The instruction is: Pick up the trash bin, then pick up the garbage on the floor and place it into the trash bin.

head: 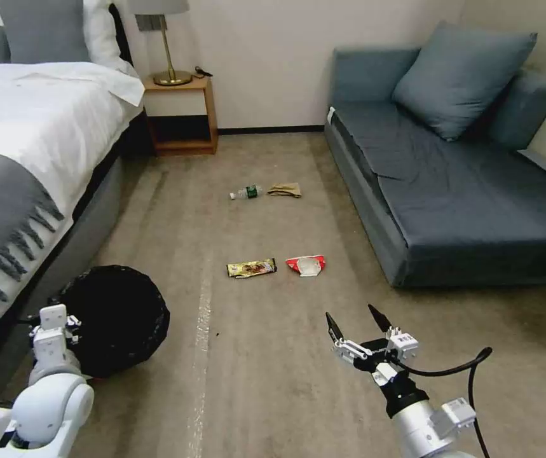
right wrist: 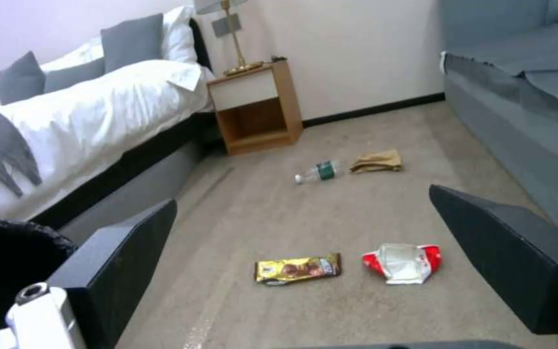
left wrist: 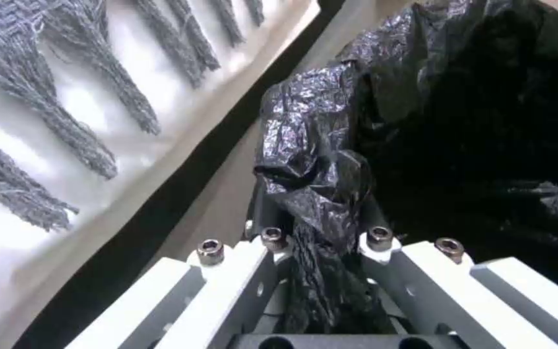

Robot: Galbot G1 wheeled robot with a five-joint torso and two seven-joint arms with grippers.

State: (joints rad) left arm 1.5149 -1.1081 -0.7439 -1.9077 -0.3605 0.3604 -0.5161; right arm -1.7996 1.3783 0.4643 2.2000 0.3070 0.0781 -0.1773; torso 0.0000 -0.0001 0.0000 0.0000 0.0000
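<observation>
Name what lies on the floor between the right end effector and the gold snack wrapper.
Nothing: in the right wrist view, only bare carpet separates the open right end effector from the gold snack wrapper.

Your left arm, lower left of the head view: glossy white rounded shell, white blocky wrist. Left gripper: white linkage bars, four bronze socket screws. Right gripper, lower right: black pointed fingers, white knuckle blocks, black looping cable, silver-white forearm.
</observation>
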